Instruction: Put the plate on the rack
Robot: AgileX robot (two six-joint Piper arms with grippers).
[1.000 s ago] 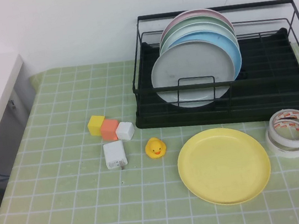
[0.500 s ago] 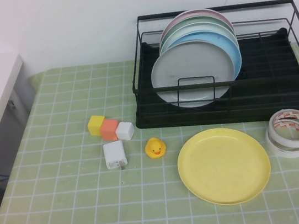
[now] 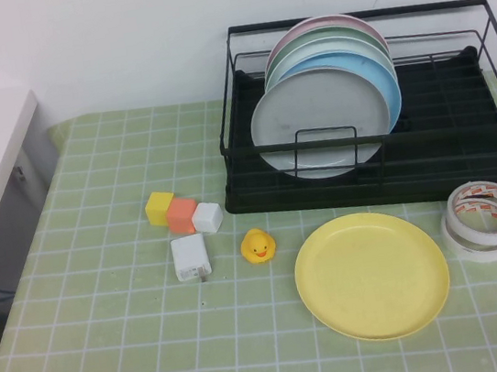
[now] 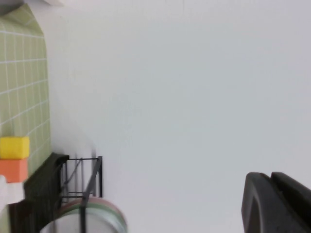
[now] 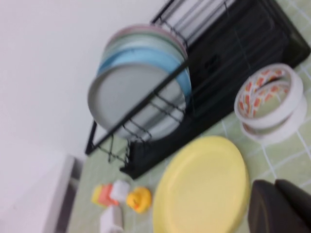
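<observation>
Plate [image 3: 372, 275] lies flat before the rack [image 3: 467, 160], just under my right gripper [image 5: 279, 206]; left gripper [image 4: 277, 204] idles aloft. Both jaws' spread: can't tell. A flat rim could slip my pinch.

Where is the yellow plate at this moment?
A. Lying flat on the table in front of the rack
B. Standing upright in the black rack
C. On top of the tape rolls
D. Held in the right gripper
A: the yellow plate lies flat on the green tablecloth, in front of the rack and beside the tape rolls. The left gripper and right gripper show only at the edges of their wrist views, neither holding it.
</observation>
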